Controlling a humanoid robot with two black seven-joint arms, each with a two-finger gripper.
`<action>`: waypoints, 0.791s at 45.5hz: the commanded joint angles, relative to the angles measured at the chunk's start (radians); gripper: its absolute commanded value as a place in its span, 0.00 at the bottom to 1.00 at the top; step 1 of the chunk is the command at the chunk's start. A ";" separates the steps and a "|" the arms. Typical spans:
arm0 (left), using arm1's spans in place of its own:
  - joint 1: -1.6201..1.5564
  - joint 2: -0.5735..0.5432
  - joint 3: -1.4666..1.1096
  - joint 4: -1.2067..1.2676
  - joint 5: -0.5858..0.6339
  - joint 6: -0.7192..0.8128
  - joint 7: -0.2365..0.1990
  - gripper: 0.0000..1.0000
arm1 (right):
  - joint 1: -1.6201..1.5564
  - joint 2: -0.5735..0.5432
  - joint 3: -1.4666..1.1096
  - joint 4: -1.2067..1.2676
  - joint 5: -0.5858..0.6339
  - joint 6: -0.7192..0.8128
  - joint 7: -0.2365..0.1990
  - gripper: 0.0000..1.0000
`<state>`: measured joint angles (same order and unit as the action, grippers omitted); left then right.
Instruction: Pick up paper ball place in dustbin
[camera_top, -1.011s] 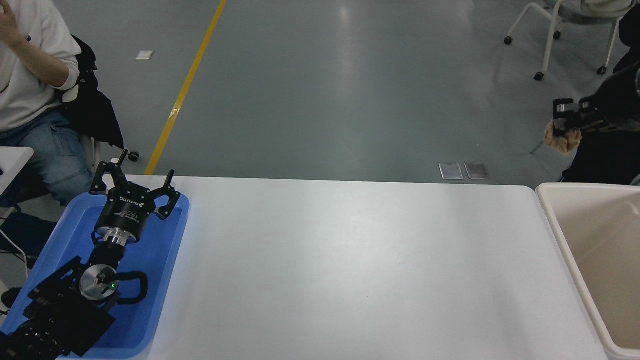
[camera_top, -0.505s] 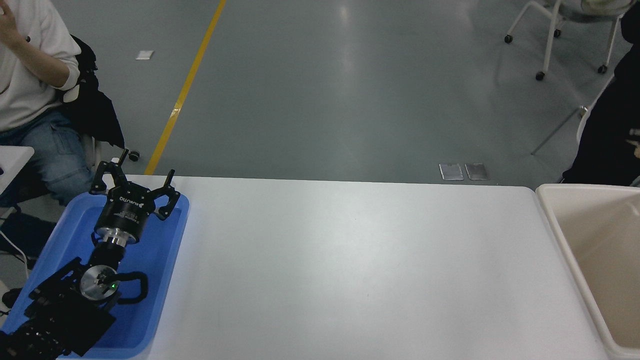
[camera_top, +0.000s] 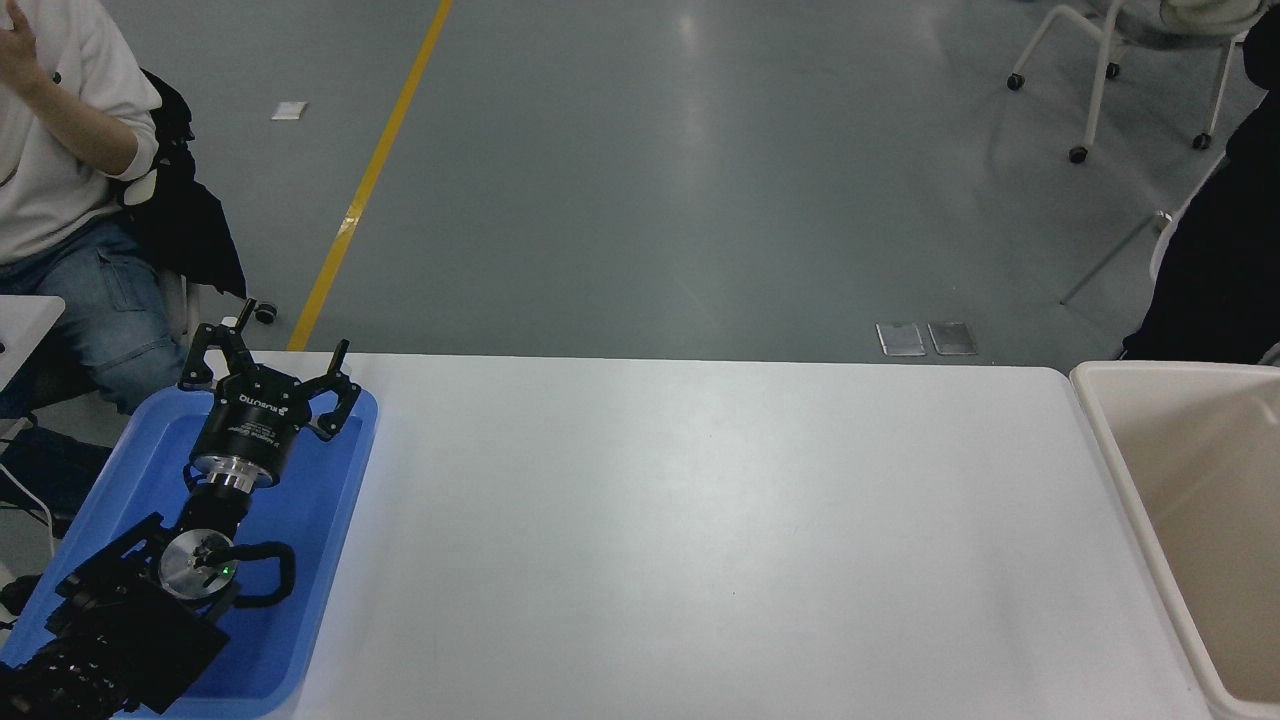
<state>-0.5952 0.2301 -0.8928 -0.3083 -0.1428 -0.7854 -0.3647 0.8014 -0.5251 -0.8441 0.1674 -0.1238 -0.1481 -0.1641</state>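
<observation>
Right arm and ball out of view; left gripper (camera_top: 268, 372) parked splayed over table's far-left corner; release should fall squarely inside bin (camera_top: 1120, 440) at right edge.

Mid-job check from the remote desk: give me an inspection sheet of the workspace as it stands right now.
Surface: white table, bare across the middle.
Job's things: dustbin at the table's right end; paper ball nothing seen, and only part of the bin's inside shows.
Clutter: blue tray at the left edge.
Grippers: left pincer open, parked over the tray; right pincer not in view.
Cables: black cable loop on the left arm.
Surroundings: seated person at far left; wheeled chair at far right; yellow floor line.
</observation>
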 joint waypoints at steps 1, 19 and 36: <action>0.000 0.000 0.000 0.000 0.000 0.000 0.000 1.00 | -0.153 0.060 0.143 -0.059 0.026 -0.076 0.000 0.00; 0.000 0.000 -0.002 0.000 0.000 0.000 0.000 1.00 | -0.154 0.068 0.148 -0.059 0.026 -0.088 0.000 0.12; 0.000 0.000 0.000 0.000 0.000 0.000 0.000 1.00 | -0.142 0.105 0.146 -0.034 0.027 -0.080 0.001 1.00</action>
<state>-0.5952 0.2301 -0.8930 -0.3083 -0.1428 -0.7854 -0.3652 0.6502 -0.4404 -0.7013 0.1222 -0.0976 -0.2308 -0.1634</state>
